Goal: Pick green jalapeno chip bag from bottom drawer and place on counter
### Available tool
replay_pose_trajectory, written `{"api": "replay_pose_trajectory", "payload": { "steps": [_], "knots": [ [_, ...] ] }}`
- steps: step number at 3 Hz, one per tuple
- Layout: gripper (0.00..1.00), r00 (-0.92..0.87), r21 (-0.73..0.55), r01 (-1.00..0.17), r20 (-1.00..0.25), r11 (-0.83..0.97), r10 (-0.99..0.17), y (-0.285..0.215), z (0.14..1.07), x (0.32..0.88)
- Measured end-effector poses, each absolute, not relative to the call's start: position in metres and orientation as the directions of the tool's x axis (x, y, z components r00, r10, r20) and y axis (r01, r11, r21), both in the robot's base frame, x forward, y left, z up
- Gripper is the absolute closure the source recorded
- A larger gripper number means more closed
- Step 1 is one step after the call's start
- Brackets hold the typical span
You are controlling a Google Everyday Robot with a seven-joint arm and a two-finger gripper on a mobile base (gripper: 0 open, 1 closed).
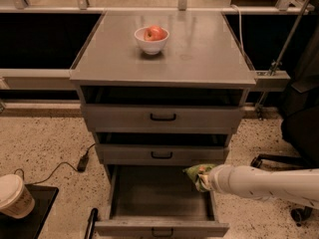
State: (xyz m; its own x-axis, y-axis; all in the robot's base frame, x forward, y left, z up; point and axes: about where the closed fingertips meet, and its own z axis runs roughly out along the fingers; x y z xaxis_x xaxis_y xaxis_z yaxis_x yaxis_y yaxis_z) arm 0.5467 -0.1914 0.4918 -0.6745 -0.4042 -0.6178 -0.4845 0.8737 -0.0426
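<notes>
The green jalapeno chip bag (pixel 195 173) is held at the right side of the open bottom drawer (pixel 159 228), just above its right wall and below the middle drawer's front. My gripper (pixel 203 178) comes in from the right on a white arm and is shut on the bag; the bag hides most of the fingers. The counter (pixel 199 54) is the grey cabinet top above, with a white bowl (pixel 151 41) holding a red apple (pixel 155 33) near its back middle.
Two shallower grey drawers (pixel 162 116) sit above the open one, both pulled out slightly. A paper cup (pixel 15 195) stands on a black tray at the lower left. A cable and plug (pixel 82 162) lie on the speckled floor. A black chair base (pixel 279 161) is at the right.
</notes>
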Motion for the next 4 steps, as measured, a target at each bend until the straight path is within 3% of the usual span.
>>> {"api": "replay_pose_trajectory", "payload": {
  "steps": [2,4],
  "knots": [
    [1.00,-0.481,-0.181,-0.594,-0.701,0.784,-0.526,-0.156,0.631,0.563],
    [1.00,-0.419,-0.250,-0.581,-0.724,0.774,-0.549,-0.154,0.685,0.566]
  ]
}}
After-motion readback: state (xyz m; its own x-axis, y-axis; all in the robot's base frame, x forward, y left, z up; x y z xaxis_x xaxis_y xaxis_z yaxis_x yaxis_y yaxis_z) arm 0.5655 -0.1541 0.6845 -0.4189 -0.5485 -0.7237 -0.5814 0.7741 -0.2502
